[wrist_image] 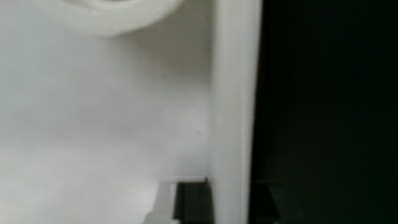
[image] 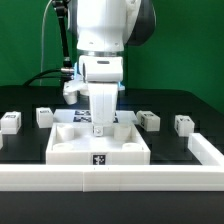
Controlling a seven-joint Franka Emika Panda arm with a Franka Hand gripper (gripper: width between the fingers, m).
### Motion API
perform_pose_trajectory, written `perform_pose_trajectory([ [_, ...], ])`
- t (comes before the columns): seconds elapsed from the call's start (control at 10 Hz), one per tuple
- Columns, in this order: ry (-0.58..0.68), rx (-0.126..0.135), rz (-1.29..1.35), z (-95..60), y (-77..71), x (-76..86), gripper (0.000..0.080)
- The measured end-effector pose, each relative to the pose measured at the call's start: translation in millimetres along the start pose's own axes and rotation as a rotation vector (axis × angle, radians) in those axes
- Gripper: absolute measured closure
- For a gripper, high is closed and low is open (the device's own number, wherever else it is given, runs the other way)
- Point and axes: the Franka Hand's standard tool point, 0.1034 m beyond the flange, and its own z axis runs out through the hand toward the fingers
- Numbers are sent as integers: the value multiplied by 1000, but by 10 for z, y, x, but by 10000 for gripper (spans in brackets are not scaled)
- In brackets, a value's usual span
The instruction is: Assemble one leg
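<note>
The large white plate [image: 100,146] lies flat at the table's front middle. My gripper [image: 100,124] points straight down at the plate's far rim. In the wrist view the plate's surface [wrist_image: 98,110] fills most of the picture. Its raised rim [wrist_image: 231,100] runs between my two dark fingers [wrist_image: 189,206], one on each side, close against it. My gripper [wrist_image: 228,206] looks shut on that rim. A round socket [wrist_image: 116,10] shows at a corner. Several small white tagged legs lie behind, such as one [image: 148,120] at the exterior view's right and one [image: 44,116] at its left.
A raised white rail [image: 110,180] runs along the front and turns back at the exterior view's right [image: 205,150]. Two more legs lie at the far left [image: 10,121] and far right [image: 183,124]. The table is black [wrist_image: 329,110].
</note>
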Motion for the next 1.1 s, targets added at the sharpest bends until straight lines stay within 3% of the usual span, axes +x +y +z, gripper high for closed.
perform_pose_trajectory([
  [0.3, 1, 0, 17, -1, 10, 46, 741],
  [0.6, -2, 11, -31, -13, 190, 475, 741],
  [0.8, -7, 18, -30, -18, 309, 630, 741],
  [1.1, 3, 3, 21, -21, 434, 840, 741],
])
